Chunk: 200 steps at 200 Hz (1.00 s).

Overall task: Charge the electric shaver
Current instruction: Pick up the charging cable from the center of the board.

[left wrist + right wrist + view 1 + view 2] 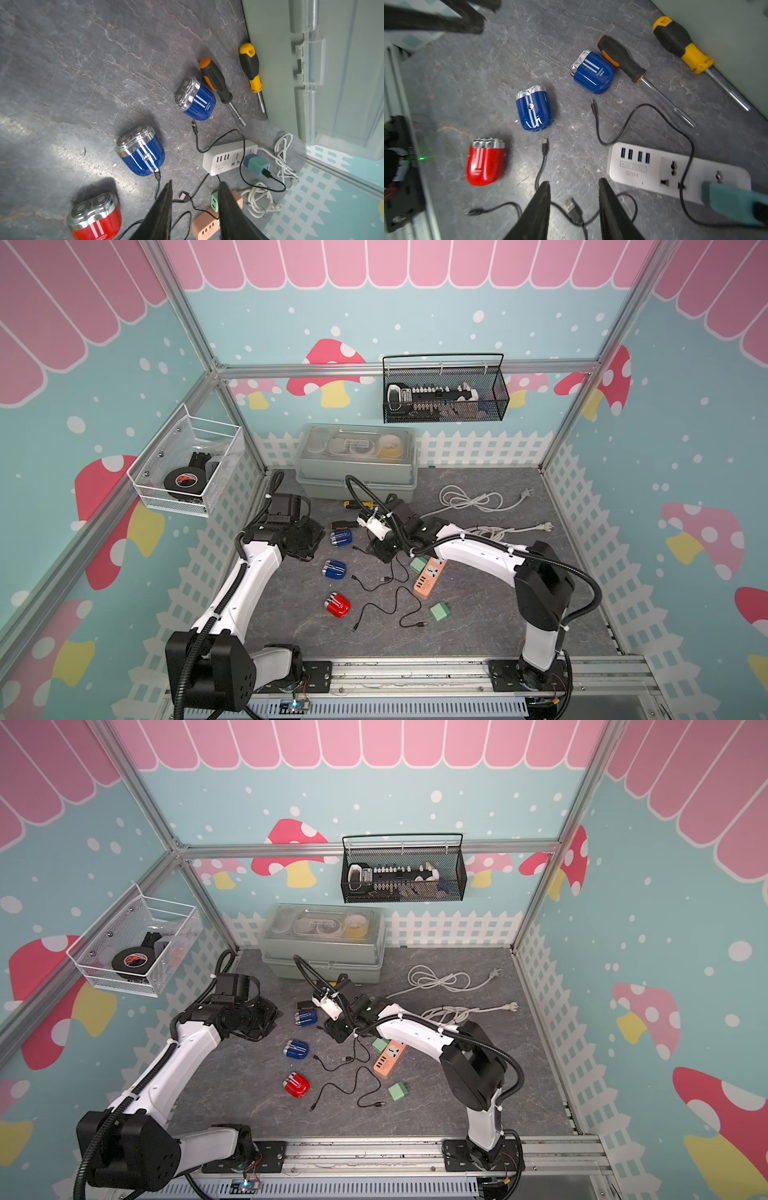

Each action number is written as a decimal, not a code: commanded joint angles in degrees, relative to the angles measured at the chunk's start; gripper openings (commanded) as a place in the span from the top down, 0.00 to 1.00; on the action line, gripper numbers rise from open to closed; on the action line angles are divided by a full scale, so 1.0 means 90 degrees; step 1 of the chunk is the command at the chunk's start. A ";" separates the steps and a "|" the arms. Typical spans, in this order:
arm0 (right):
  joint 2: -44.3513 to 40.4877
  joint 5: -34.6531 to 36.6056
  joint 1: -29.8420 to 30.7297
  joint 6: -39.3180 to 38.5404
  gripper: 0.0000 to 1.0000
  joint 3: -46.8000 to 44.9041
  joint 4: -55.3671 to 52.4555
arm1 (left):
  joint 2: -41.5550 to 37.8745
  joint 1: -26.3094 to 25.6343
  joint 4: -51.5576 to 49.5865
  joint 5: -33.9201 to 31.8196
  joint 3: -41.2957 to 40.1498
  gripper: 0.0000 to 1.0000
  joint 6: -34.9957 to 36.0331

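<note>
Honestly, left gripper [195,181] and right gripper [573,181] both hang with jaws apart, empty. Middle shaver [533,108] lies on the table [488,62], cable tip [545,145] just beside. I'd lower the right over the USB plug [572,204], pinching its flat sides.

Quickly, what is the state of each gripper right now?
Left gripper: open, holding nothing.
Right gripper: open, holding nothing.
</note>
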 commanded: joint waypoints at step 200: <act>0.3118 0.0650 0.0151 -0.0799 0.68 0.2622 -0.0357 | -0.1539 0.0105 -0.1134 0.0385 -0.0069 0.63 -0.1219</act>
